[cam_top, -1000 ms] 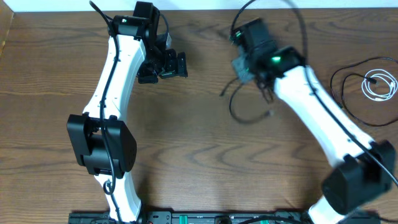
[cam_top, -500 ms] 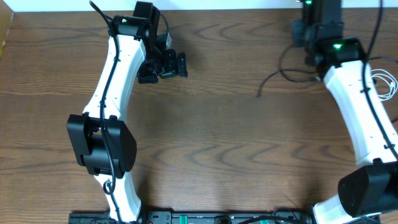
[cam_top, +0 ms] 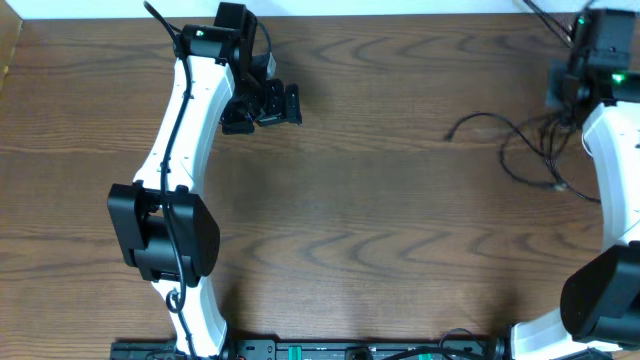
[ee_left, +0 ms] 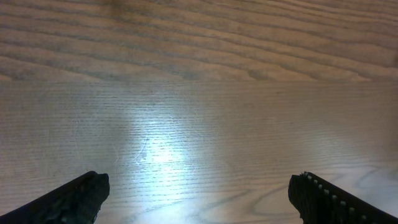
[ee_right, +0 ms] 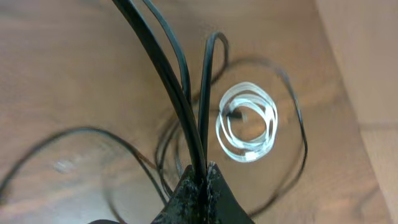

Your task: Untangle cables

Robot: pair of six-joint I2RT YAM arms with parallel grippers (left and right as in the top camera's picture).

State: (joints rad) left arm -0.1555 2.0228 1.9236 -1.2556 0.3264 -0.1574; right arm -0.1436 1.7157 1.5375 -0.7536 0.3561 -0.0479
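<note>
In the right wrist view my right gripper [ee_right: 202, 173] is shut on thin black cables [ee_right: 186, 106] that run up between its fingers. Below it more black cable loops [ee_right: 292, 143] lie on the wood around a coiled white cord [ee_right: 247, 122]. From overhead the right arm [cam_top: 612, 140] is at the far right edge, with black cables [cam_top: 505, 128] trailing left of it to a plug end [cam_top: 452, 133]. The white cord is hidden there. My left gripper [cam_top: 276, 103] hovers open at the back left, well apart from the cables, and nothing is between its fingers [ee_left: 93, 190].
The wooden table [cam_top: 380, 220] runs under both arms. A pale surface [ee_right: 367, 74] borders the table's right side, close to the coil. The left arm [cam_top: 185, 140] stretches from the front edge to the back left.
The right arm has swung from the table's middle to the far right back corner, dragging the black cables along with it. The left arm has stayed still.
</note>
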